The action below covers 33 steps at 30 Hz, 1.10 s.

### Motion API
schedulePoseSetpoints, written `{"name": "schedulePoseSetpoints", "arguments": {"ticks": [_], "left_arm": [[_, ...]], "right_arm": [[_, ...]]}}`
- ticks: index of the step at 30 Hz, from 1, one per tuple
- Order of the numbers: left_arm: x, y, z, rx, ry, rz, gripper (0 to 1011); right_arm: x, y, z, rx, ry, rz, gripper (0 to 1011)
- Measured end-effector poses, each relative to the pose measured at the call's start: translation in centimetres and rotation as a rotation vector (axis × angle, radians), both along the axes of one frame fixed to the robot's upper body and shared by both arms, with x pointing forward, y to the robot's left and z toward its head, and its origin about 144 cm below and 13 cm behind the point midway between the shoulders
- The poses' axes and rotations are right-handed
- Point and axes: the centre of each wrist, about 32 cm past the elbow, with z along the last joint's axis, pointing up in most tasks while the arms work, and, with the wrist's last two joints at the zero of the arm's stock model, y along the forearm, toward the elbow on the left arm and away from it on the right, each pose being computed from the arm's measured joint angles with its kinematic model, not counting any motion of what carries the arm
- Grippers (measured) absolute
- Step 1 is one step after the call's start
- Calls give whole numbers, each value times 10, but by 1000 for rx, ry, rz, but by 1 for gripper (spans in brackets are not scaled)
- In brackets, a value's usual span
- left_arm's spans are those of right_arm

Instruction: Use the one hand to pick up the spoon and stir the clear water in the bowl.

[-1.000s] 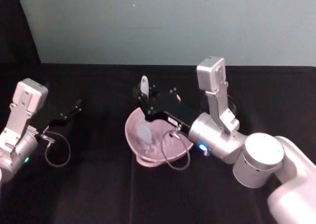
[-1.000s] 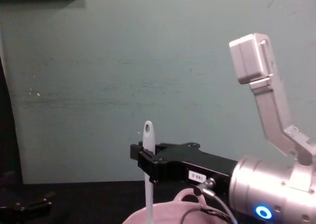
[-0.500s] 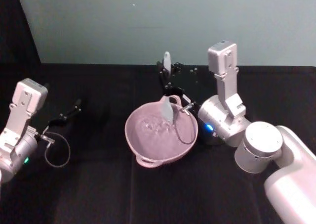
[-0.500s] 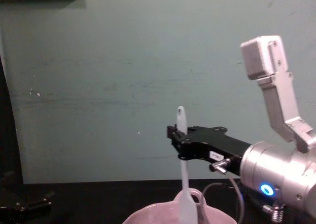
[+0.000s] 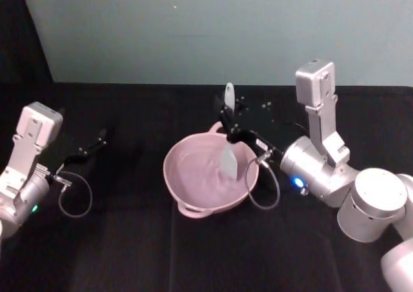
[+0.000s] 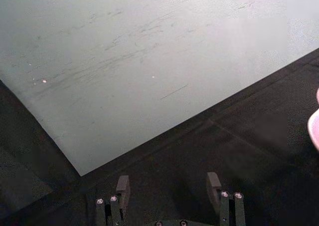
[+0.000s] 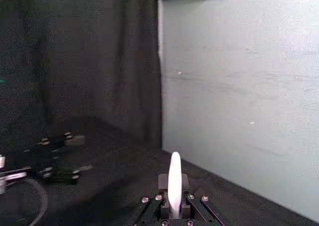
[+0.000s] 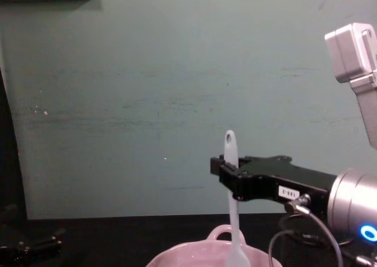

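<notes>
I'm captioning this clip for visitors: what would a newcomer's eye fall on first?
The right claw is shut on the upright white spoon, whose paddle head dips into the pale pink bowl at the middle of the black table. Far left, the left claw rests open, idle.

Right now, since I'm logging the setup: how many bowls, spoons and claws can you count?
bowl: 1
spoon: 1
claws: 2 (right claw shut on the spoon over the bowl; left claw open, parked far left)
Total: 4
</notes>
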Motion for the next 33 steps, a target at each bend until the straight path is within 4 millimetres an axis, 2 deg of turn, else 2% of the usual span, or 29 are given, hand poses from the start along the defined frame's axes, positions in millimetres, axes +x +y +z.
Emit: {"name": "schedulePoseSetpoints", "arguments": {"ticks": [7,14,25,33], "left_arm": [[0,0,0,0,0,0,1011],[0,0,0,0,0,0,1012],[0,0,0,0,0,0,1011],[0,0,0,0,0,0,1011]], "right_arm": [[-9,8,-5,28,54,90,117],[-6,23,-8,65,67,147,117],[18,45,-16,75,11,127,116],[35,46,-23,66,-30,26,117]]}}
